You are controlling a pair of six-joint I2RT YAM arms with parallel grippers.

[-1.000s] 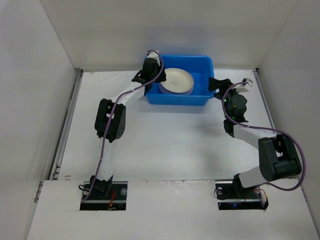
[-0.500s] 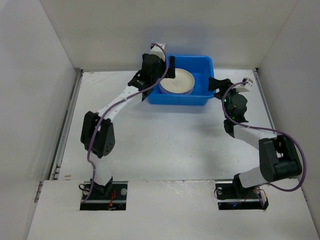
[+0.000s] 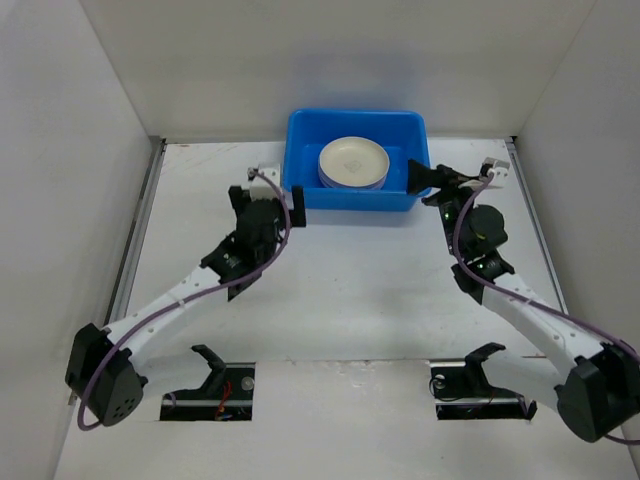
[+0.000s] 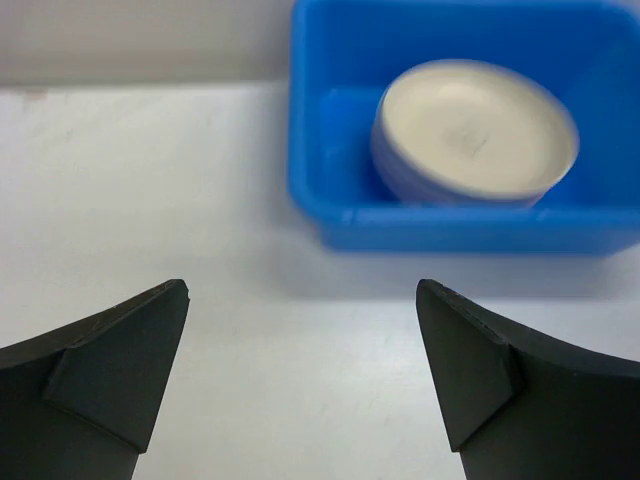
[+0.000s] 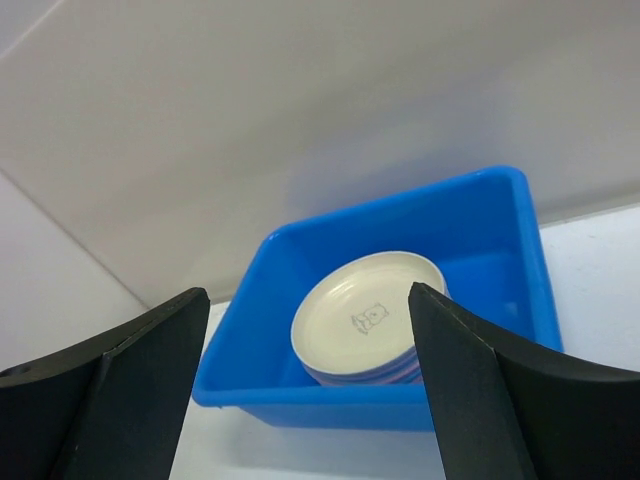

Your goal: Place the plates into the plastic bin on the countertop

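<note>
From where I sit, the job looks finished or very close to it. The blue bin (image 3: 355, 202) sits at 12 o'clock on the worktop (image 3: 340, 285), against the back wall. The plates (image 3: 353, 162) are stacked inside it, roughly in the middle of its floor. A cream plate is on top, and lavender and pale blue edges show beneath it. I cannot count the whole stack from these views, so I can't confirm that every plate is in. I see no plate lying loose anywhere on the worktop, though, which is why I judge nothing is left to collect.

My left hand (image 3: 268, 195) has its fingers spread wide apart with nothing between them. It hangs over bare worktop at about 8 o'clock from the bin, near its front left corner. My right hand (image 3: 428, 178) is also spread and empty. It is at about 3 o'clock from the bin, just beside the right wall, and I cannot tell whether it touches the rim. Its wrist camera looks at a slant onto the stack.

What remains, as I judge it, is only to bring both arms home.
</note>
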